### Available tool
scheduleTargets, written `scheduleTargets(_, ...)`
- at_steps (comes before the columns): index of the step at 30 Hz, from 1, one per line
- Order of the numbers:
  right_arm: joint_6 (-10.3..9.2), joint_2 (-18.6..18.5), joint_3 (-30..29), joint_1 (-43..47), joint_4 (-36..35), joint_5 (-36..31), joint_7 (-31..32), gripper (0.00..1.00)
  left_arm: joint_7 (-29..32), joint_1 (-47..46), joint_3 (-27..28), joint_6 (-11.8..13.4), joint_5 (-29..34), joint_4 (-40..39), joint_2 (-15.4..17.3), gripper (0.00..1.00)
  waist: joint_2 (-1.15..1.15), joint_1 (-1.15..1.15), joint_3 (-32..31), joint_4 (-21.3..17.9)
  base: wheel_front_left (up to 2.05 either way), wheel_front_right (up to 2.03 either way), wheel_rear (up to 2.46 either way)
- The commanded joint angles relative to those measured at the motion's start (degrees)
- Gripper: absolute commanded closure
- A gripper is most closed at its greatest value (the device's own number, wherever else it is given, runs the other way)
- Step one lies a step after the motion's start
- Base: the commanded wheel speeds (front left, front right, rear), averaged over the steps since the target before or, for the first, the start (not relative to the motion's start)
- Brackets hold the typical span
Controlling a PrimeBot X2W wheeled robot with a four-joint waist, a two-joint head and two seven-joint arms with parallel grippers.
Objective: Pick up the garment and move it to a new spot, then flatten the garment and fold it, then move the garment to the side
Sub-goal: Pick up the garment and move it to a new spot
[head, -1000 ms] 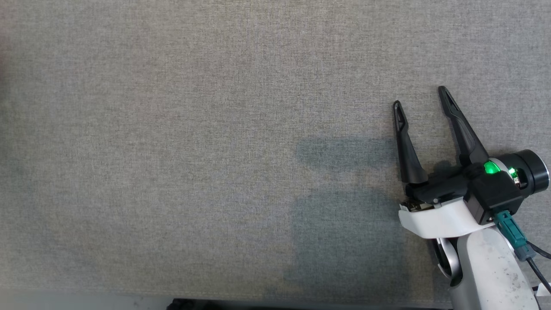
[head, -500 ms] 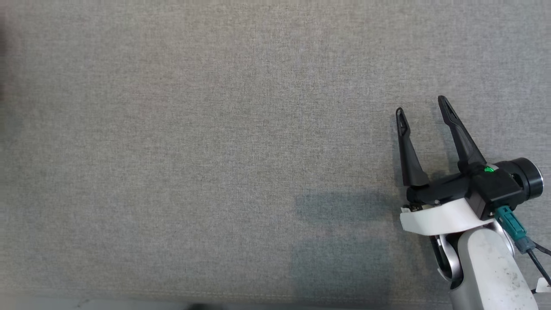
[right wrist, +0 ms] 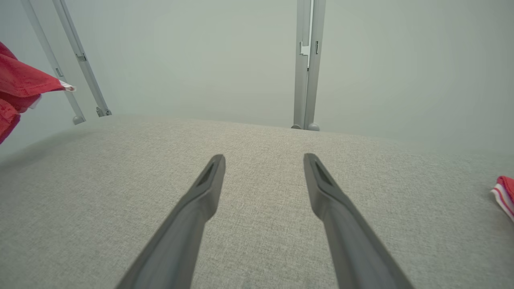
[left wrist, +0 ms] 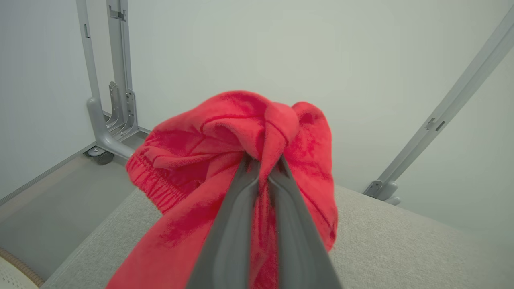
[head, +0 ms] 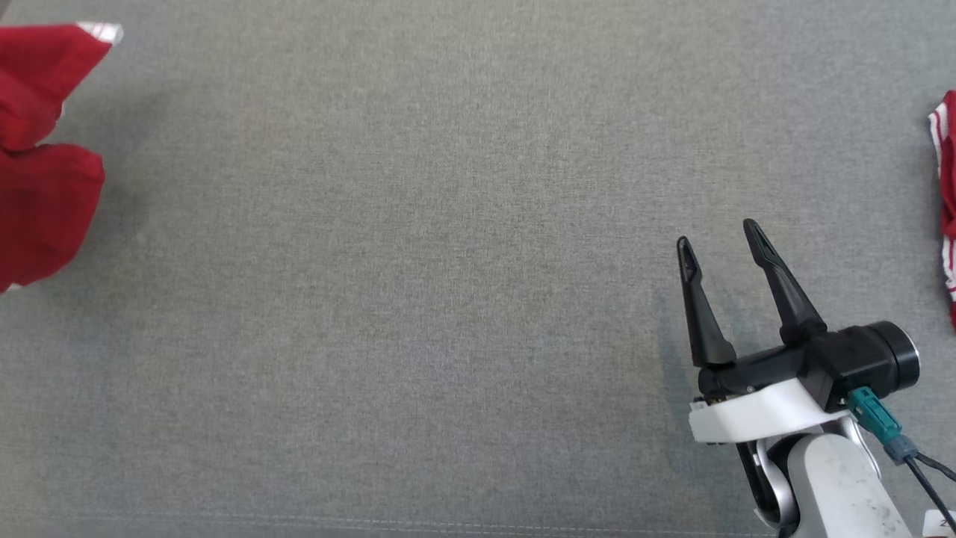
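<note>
The garment (head: 37, 149) is red cloth, bunched at the left edge of the head view above the grey fabric surface (head: 448, 261). In the left wrist view the garment (left wrist: 225, 132) hangs in a crumpled bundle, lifted off the surface. My left gripper (left wrist: 263, 160) is shut on a fold of it. The same garment (right wrist: 20, 84) peeks in at the far left of the right wrist view. My right gripper (head: 717, 234) is at the lower right, open and empty, fingers apart over bare surface (right wrist: 264, 157).
A red cloth with white stripes (head: 947, 202) lies at the right edge, also seen as a striped cloth (right wrist: 505, 192) low on the right. Grey metal frame posts (right wrist: 307, 64) stand behind the surface against a pale wall.
The head view has shifted, bringing the red garment in at the left edge and the striped cloth at the right edge. The right gripper stays open and sits lower in the picture.
</note>
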Motion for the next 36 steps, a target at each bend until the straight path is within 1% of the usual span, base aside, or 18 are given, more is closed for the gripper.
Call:
scheduleTargets(1,-0.1,-0.2,-0.5,1.2,0.0,0.8,0.0,0.0,-0.4,1.5,0.2,-0.2,1.1,-0.9,0.0,1.0,0.0,0.0,-6.8,-1.2,0.0,0.0,0.0)
scheduleTargets(5,-0.1,-0.2,-1.3,3.0,-0.4,2.1,0.0,0.0,-0.5,4.5,1.1,-0.2,1.9,-4.5,-1.1,1.0,0.0,0.0,-10.5,-2.8,0.0,0.0,0.0)
scheduleTargets(12,-0.11,-0.2,-2.0,5.9,-1.0,3.9,0.0,0.0,-0.5,11.1,4.4,3.2,2.5,-13.3,-2.9,1.0,0.0,0.0,-14.2,-7.2,0.0,0.0,0.0)
scheduleTargets(20,-0.1,-0.2,-3.5,7.4,-2.6,3.9,0.0,0.0,-0.5,18.6,6.2,7.0,4.2,-23.3,-4.8,1.0,0.0,0.0,-14.1,-13.1,0.0,0.0,0.0)
scheduleTargets(25,-0.1,-0.2,-3.7,7.7,-3.4,5.3,0.0,0.0,-0.4,21.0,4.7,8.3,5.6,-27.8,-6.6,1.0,0.0,0.0,-13.0,-16.3,0.0,0.0,0.0)
scheduleTargets(28,-0.1,-0.2,-3.4,7.8,-3.8,5.7,0.0,0.0,0.1,21.6,3.4,8.6,5.6,-29.1,-7.8,1.0,0.0,0.0,-11.7,-17.8,0.0,0.0,0.0)
scheduleTargets(32,-0.1,-0.2,-3.3,7.5,-4.2,6.0,0.0,0.0,0.8,21.4,1.9,8.8,6.0,-29.2,-9.0,1.0,0.0,0.0,-10.2,-19.0,0.0,0.0,0.0)
scheduleTargets(36,-0.1,-0.2,-2.7,6.8,-4.8,6.3,0.0,0.0,1.3,19.9,-0.8,9.3,8.2,-27.5,-10.8,1.0,0.0,0.0,-8.2,-20.3,0.0,0.0,0.0)
